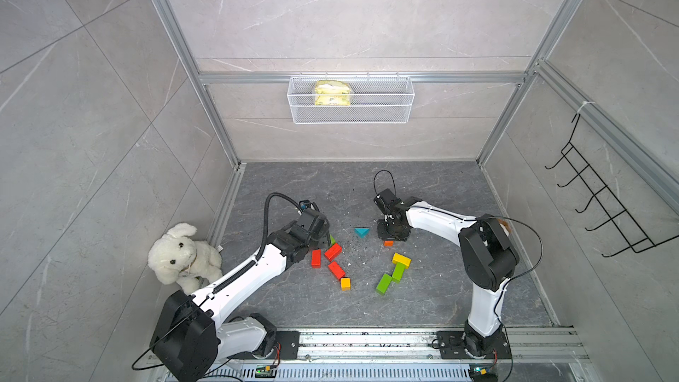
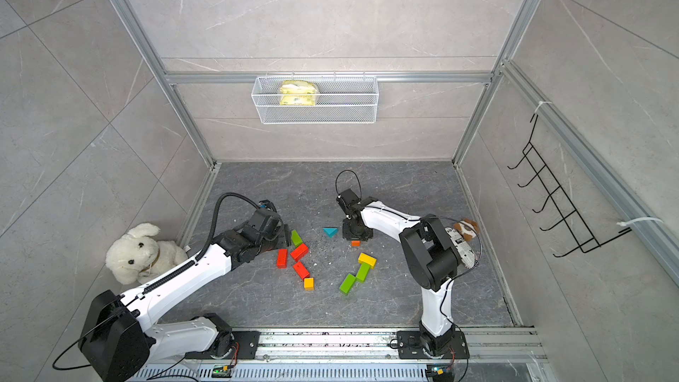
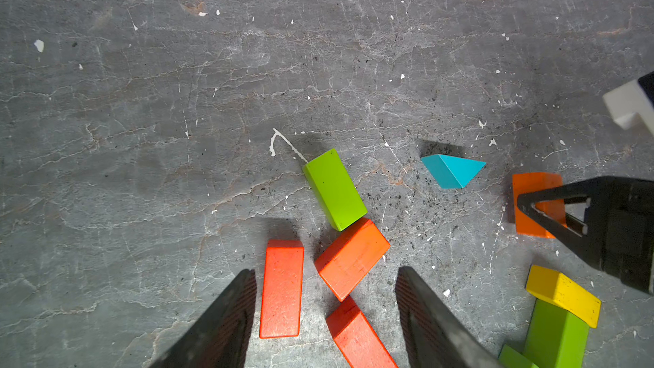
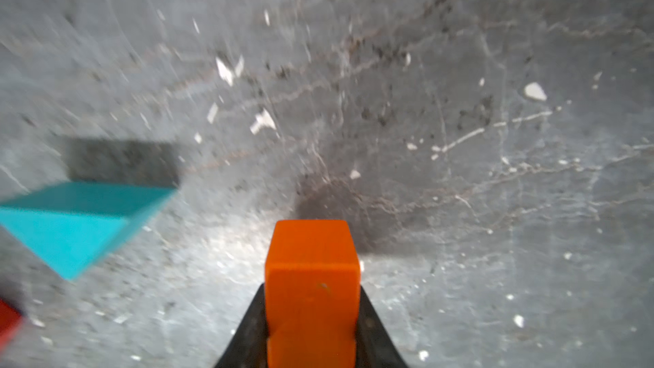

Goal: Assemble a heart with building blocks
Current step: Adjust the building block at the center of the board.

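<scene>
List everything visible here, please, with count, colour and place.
red oblong blocks: three, red, left of centre on the table
green oblong blocks: three, green, one beside the reds, two right of centre
yellow oblong block: one, yellow, at that pair's far end
cube: one, yellow-orange, at the reds' near end
triangle: one, teal, centre back
orange block: one, orange, beside the triangle
plush toy: one, white, left corner
wire basket: one, white, back wall, holding a yellow packet
hook rack: one, black, right wall
small toy: one, brown and white, behind the right arm
left fingers: open, over the red blocks
right fingers: shut on the orange block
</scene>
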Robot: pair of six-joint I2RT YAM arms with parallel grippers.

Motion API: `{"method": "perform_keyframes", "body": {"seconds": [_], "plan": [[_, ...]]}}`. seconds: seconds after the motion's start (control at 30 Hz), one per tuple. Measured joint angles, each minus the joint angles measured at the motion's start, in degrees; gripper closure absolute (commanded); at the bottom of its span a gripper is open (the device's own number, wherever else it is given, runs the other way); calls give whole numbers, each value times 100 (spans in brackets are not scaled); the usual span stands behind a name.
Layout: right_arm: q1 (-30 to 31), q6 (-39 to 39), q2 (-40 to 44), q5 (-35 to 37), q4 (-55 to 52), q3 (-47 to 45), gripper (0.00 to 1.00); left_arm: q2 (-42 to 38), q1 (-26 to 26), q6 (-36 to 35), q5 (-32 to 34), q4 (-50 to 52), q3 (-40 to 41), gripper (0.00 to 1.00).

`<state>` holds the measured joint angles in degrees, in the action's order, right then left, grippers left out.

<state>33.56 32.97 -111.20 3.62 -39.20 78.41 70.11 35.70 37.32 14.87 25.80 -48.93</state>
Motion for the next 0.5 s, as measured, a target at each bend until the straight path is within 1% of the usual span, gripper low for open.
{"method": "perform_keyframes", "body": {"seconds": [0.13,0.2,0.27,0.33,0.43,0.5], "plan": [[0,210,-13,0,-11,35,50,0,0,0,2,7,0,34],[0,240,7,0,-9,22,46,0,0,0,2,9,0,34],[0,236,76,-2,-9,-33,44,0,0,0,4,11,0,34],[0,219,181,0,-20,-114,47,0,0,0,4,11,0,34],[-2,181,254,2,-35,-170,55,2,0,0,4,11,0,34],[-17,136,254,-11,-48,-173,56,2,0,0,9,13,0,34]]}}
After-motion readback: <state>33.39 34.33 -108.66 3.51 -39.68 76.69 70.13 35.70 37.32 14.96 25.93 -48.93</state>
